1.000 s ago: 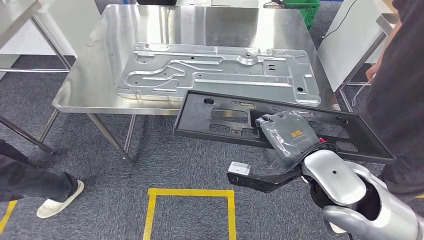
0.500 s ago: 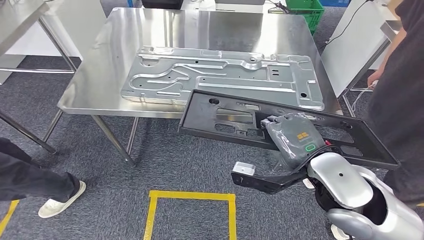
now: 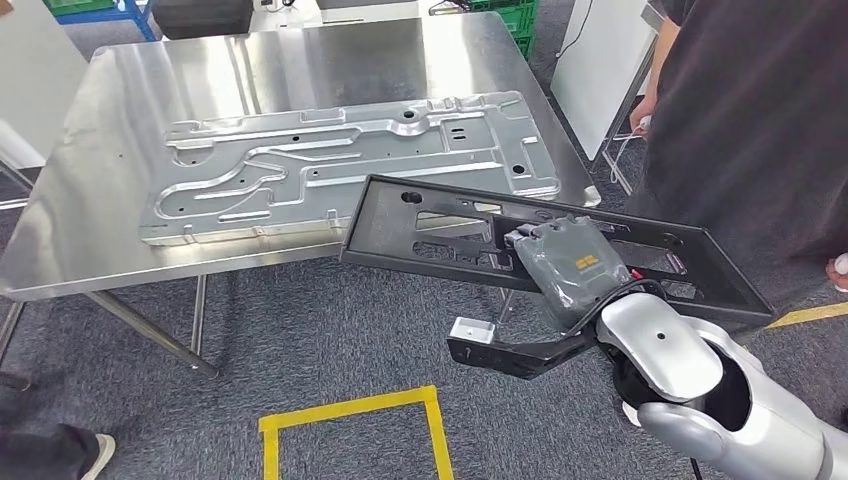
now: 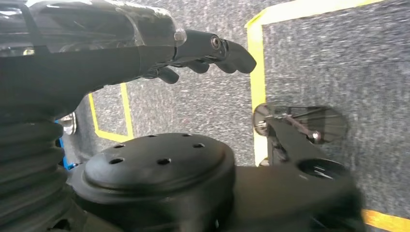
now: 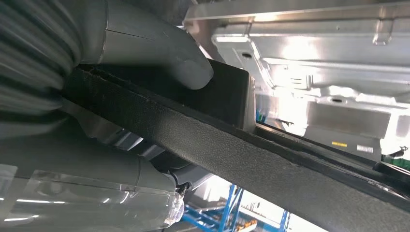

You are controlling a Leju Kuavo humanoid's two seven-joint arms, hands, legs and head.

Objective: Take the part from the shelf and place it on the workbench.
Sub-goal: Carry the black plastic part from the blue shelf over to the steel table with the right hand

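Observation:
The part is a long black plastic frame [image 3: 420, 215] with several cut-outs. My right hand [image 3: 570, 265] grips it near its middle and holds it level in the air. Its far edge overlaps the front edge of the steel workbench [image 3: 300, 60], just in front of a large stamped silver plate [image 3: 340, 160] lying there. In the right wrist view my thumb [image 5: 159, 53] presses on the black frame [image 5: 241, 150], with the silver plate [image 5: 309, 63] beyond. My left hand [image 4: 208, 48] hangs over the carpet, fingers loosely extended, holding nothing.
A person in dark clothes [image 3: 760, 130] stands close on the right, beside the workbench's corner. Yellow tape [image 3: 350, 410] marks a square on the grey carpet below. A green crate [image 3: 515, 15] stands behind the bench. A shoe [image 3: 95, 455] shows at the lower left.
The whole view has swung, so the workbench now lies further left and turned. The black frame stays in my right hand, its far edge still over the bench front.

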